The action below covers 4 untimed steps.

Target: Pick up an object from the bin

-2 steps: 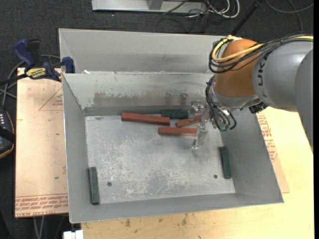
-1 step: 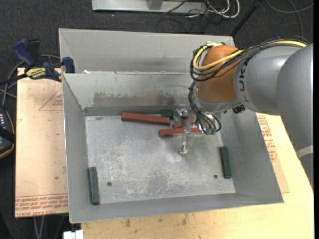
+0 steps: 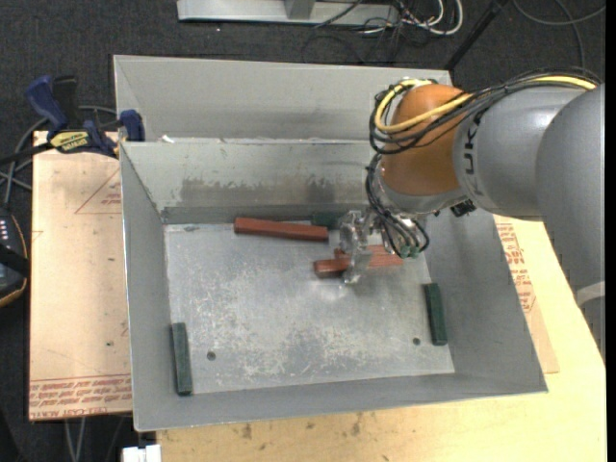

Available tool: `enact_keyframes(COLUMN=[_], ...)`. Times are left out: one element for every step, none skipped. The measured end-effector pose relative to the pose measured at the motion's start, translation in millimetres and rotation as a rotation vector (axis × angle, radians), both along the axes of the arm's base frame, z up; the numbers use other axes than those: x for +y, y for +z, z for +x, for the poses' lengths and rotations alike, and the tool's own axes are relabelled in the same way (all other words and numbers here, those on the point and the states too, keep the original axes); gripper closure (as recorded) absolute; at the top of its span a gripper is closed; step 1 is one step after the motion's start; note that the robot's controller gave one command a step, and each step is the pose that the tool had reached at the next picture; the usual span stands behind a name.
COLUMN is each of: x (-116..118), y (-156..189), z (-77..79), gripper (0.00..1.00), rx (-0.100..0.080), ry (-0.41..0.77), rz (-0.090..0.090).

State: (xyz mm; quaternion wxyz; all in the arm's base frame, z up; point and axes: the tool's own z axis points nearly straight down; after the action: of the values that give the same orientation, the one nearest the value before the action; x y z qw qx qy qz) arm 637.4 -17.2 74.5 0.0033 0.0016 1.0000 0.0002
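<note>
fingers [image 3: 354, 258] at short red-brown block [image 3: 327, 268], mid-bin; grip cannot tell | scuffed grey bin floor [image 3: 279, 325]; dark room floor [image 3: 96, 17]

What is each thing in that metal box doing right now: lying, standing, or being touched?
Tool: low in the box, over the short red bar.
Short red bar: lying flat mid-box, partly under the tool.
Long red bar: lying flat near the back wall.
Right green bar: lying flat, alone.
Left green bar: lying flat, front left corner.
</note>
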Motion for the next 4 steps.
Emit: enact_keyframes(x=[16, 59, 56, -1], y=[143, 77, 81, -5], z=[-8.8, 5.8, 6.3, -14.2], gripper=[1.00, 1.00, 0.00, 0.00], rx=[-0.006, 0.008, 0.004, 0.002], ry=[0.068, 0.114, 0.109, -0.095], rz=[0.000, 0.002, 0.001, 0.002])
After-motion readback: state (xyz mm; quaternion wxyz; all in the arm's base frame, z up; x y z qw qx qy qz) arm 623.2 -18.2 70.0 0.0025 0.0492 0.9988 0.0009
